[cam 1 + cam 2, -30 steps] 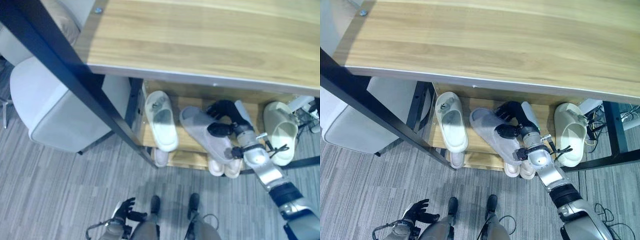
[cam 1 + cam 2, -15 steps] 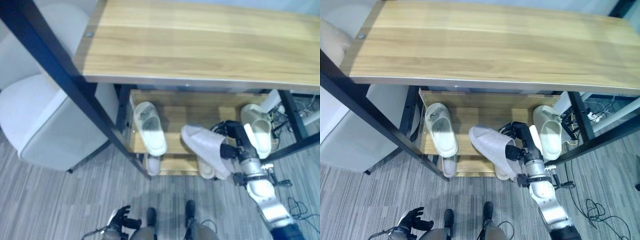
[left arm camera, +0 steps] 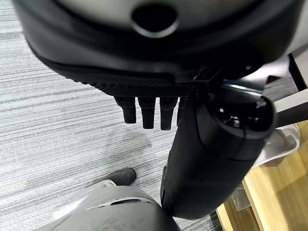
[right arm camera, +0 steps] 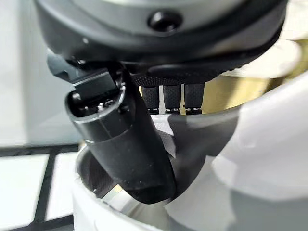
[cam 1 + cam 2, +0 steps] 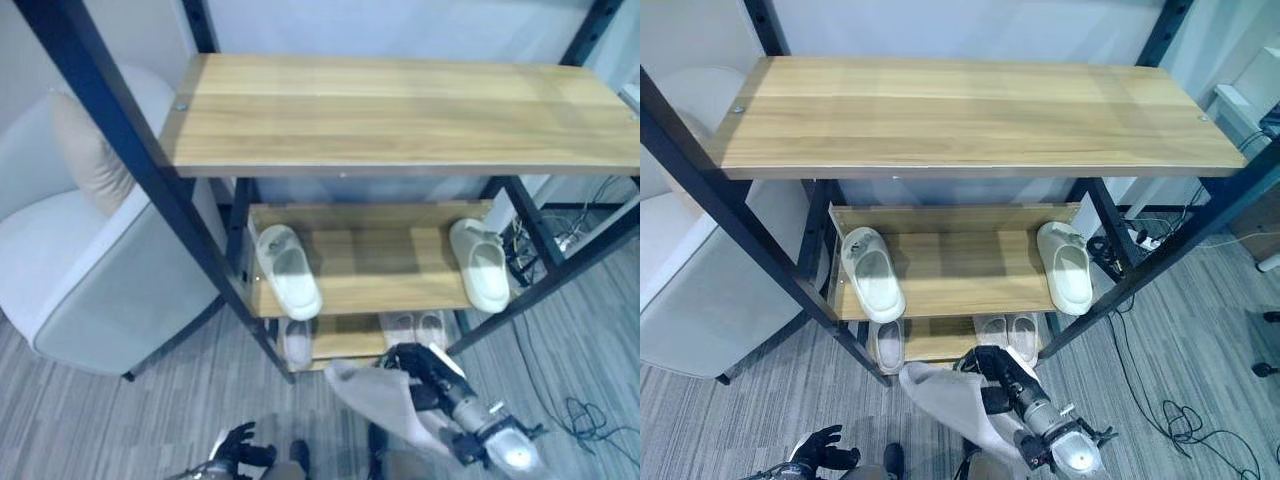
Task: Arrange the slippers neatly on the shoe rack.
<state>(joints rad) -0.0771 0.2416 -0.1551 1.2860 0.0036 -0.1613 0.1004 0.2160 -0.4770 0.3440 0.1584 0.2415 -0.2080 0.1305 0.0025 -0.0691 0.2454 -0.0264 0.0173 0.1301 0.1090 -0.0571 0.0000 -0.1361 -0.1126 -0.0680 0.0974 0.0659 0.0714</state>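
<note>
My right hand (image 5: 1012,386) hangs low in front of the shoe rack (image 5: 960,118), shut on a pale grey slipper (image 5: 948,398). In the right wrist view the thumb (image 4: 122,144) sits inside the slipper (image 4: 250,159) and the fingers (image 4: 173,98) curl over its strap. The middle shelf (image 5: 970,265) carries one white slipper (image 5: 873,284) at its left end and another (image 5: 1065,265) at its right end. On the bottom shelf lie a pale pair (image 5: 1006,329) and a single slipper (image 5: 887,345). My left hand (image 5: 236,443) hangs open beside my leg, holding nothing.
A grey armchair (image 5: 90,280) with a beige cushion (image 5: 88,150) stands left of the rack. Black frame posts (image 5: 710,170) rise at the rack's corners. Cables (image 5: 1165,415) lie on the carpet to the right.
The camera has pulled back and shows the whole rack. My right hand has drawn the grey slipper off the middle shelf and towards me.
</note>
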